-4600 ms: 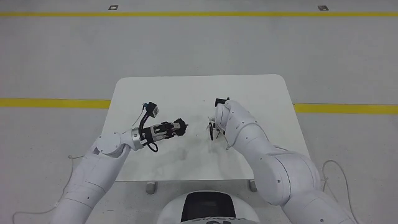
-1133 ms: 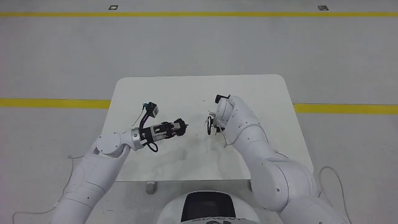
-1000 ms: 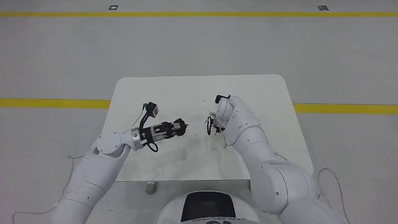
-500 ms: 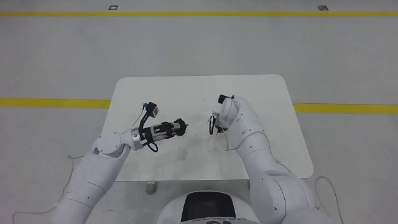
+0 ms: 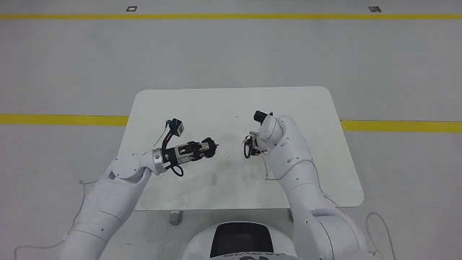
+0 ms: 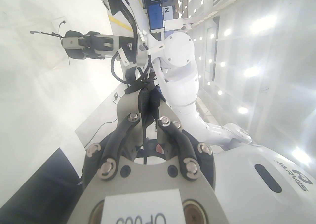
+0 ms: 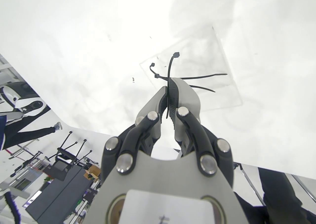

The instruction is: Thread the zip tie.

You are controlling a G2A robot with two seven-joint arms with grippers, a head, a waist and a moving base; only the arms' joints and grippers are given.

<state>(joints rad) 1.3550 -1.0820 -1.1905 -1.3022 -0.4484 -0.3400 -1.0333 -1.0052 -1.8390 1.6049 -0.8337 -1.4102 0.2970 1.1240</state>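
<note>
While the zip tie stands pinched partway along its strap, its square head poking out past the fingertips, we read the right gripper as clamped tight on it. It hangs just above a clear sheet where other loose ties lie crossed. Whether the held tie's head touches the sheet we cannot tell.

Over the last few seconds the right arm has swung its elbow in toward the body, and its wrist has drifted slightly outward, yet the fingertips have hardly shifted. The left gripper has not moved. It waits above the table, near the right one but apart, with its fingers drawn together. A thin dark strand shows between them, and we cannot say what it is.

We judge that the tie is secured and is being turned toward the left side. Threading has not begun, since no loop is formed.
</note>
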